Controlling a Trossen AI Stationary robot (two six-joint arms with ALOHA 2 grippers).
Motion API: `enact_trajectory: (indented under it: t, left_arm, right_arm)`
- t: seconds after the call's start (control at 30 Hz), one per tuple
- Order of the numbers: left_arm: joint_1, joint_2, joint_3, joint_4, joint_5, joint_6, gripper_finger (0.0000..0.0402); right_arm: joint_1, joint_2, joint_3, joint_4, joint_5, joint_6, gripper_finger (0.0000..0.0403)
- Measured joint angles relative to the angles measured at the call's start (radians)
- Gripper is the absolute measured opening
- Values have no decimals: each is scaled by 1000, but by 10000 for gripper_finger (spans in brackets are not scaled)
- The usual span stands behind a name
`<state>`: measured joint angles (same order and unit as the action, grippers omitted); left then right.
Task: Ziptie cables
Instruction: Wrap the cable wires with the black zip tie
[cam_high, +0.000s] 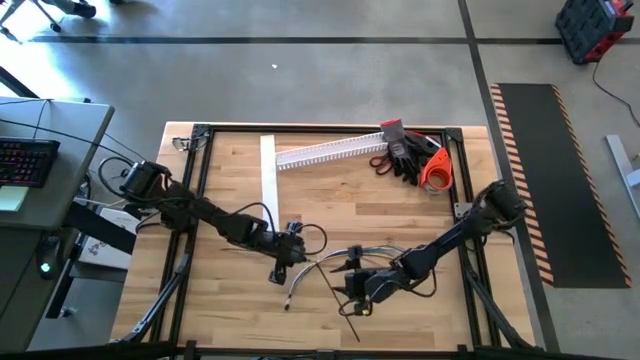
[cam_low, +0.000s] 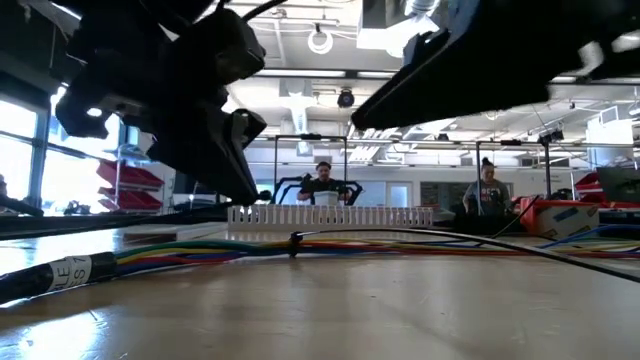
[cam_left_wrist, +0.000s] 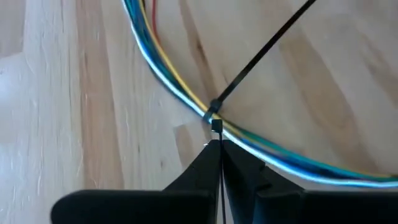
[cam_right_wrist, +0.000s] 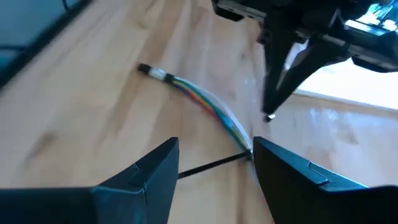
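The cables (cam_left_wrist: 168, 74), a bundle of coloured wires, lie curved on the wooden table (cam_high: 230, 160). One ziptie is looped round them, its head (cam_left_wrist: 216, 124) on the bundle and its thin black tail (cam_left_wrist: 273, 43) trailing away. My left gripper (cam_left_wrist: 216, 144) is shut, with its tips just short of that head. In the low view these tips (cam_low: 256, 200) stand above the flat-lying cables (cam_low: 180, 255). My right gripper (cam_right_wrist: 214, 162) is open and low over the table. The tail (cam_right_wrist: 208, 165) runs between its fingers, and the cables (cam_right_wrist: 205, 102) lie ahead of it.
A white slotted channel (cam_high: 330, 150), a flat white strip (cam_high: 268, 170), black gloves (cam_high: 405, 155) and an orange tool (cam_high: 437, 172) lie along the far side. A black frame (cam_high: 200, 170) borders the table. Two people (cam_low: 322, 182) stand in the room beyond.
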<state>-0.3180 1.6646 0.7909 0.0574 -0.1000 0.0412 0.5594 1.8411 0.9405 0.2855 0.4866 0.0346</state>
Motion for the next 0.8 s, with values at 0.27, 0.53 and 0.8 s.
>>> enact_trajectory:
  t: [0.27,0.53,0.8]
  left_arm:
    - [-1,-8,1,105,82,-30,0]
    - [-1,-8,2,175,126,-45,0]
    - [-1,-9,2,192,126,-56,0]
  right_arm:
    - [-31,60,1,125,23,-376,156]
    - [-27,105,1,251,143,-681,128]
    - [-28,105,1,266,100,-773,123]
